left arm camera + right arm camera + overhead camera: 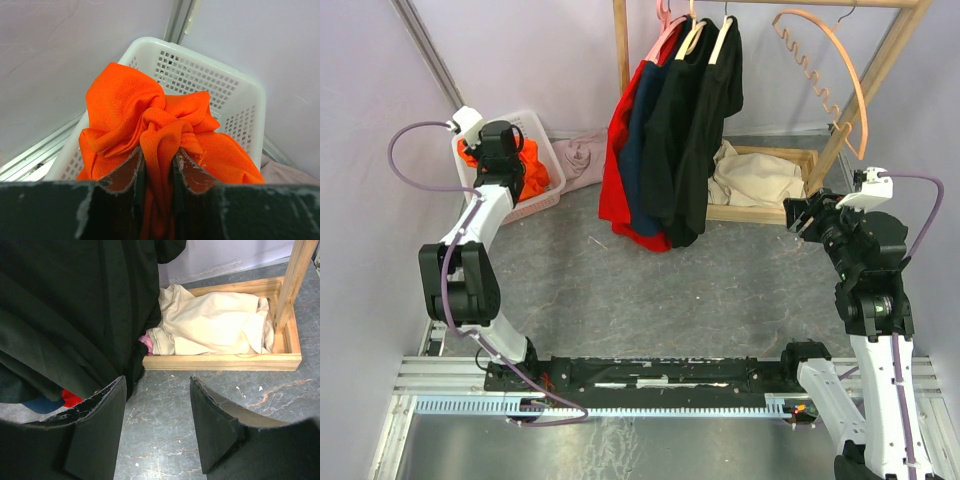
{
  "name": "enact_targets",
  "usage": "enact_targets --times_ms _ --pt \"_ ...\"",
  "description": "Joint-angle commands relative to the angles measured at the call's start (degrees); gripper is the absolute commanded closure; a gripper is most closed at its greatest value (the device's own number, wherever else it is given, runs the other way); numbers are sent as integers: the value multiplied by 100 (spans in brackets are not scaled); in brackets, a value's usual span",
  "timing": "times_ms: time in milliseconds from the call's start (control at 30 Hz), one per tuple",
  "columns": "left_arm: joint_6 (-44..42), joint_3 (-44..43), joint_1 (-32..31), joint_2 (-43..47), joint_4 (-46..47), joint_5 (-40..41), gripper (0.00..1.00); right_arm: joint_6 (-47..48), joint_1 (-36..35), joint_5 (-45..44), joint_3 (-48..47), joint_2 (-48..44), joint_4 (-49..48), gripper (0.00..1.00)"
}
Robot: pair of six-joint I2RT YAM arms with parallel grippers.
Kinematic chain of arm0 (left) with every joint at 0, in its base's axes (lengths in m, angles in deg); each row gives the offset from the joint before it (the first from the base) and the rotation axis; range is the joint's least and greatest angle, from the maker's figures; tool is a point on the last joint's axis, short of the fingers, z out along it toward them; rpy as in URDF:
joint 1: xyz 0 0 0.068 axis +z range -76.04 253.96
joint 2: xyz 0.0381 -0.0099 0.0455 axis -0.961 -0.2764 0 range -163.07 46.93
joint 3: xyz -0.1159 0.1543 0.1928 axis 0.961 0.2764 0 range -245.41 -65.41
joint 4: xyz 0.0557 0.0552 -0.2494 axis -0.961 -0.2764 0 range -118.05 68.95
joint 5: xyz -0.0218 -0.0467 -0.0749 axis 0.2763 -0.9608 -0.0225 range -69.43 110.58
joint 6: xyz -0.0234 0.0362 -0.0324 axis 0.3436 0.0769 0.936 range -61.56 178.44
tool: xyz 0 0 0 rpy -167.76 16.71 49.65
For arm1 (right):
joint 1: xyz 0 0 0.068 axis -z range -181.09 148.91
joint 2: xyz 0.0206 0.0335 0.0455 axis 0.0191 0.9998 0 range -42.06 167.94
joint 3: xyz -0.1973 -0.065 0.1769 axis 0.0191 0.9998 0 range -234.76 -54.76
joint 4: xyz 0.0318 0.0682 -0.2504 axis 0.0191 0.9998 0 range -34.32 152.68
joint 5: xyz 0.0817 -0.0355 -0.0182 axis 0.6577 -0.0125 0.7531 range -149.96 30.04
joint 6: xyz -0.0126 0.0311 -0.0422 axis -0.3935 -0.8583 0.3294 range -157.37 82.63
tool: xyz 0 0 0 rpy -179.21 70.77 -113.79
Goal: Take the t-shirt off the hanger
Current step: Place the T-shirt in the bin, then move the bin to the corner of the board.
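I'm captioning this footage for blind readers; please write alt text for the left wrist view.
The left tool is shut on a fold of a bunched orange t-shirt, which lies heaped in a white perforated basket. A pale wall stands behind the basket.

Soft, even light throughout
We find faint, diffuse shadows on the floor [620, 290]; the black shirts [65, 305] swallow their fold detail, while the weave of the orange cloth [150, 125] is sharp.
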Motion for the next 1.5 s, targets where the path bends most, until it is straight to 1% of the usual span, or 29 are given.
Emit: enact_targets --times_ms 0,233,367,500,667,900,967,1000,1033,1100,1167,1200,1467 --pt "397 54 111 -38 742 238 95 -22 -42 59 16 -12 -241 39" --pt "487 481 107 13 1195 469 95 -25 -41 64 40 -12 -266 39" --pt "539 759 111 -15 1549 588 92 -28 -37 68 59 -12 -276 39" --pt "589 893 110 -228 1750 664 89 -39 -42 93 70 -12 -289 39" --pt "695 944 111 -548 1848 656 86 -47 -41 92 82 -12 -301 39" --pt "898 732 111 -1006 1651 502 80 -38 -43 90 87 -12 -303 39" --pt "958 627 111 -1135 1493 448 74 -51 -41 90 83 -13 -302 39" --pt "976 570 111 -1192 1413 400 73 -50 -46 94 84 -11 -303 39" --pt "995 507 111 -1253 1325 344 68 -49 -46 94 87 -19 -309 39" --pt "1106 369 109 -1400 1086 206 55 -51 -48 100 89 -12 -311 39" --pt "1229 279 112 -1489 872 44 39 -55 -49 100 73 -16 -320 39" --pt "1252 231 111 -1517 781 -75 36 -60 -57 103 78 -20 -320 39" --pt "1292 249 107 -1396 113 -543 34 -94 -95 103 80 -47 -346 39"
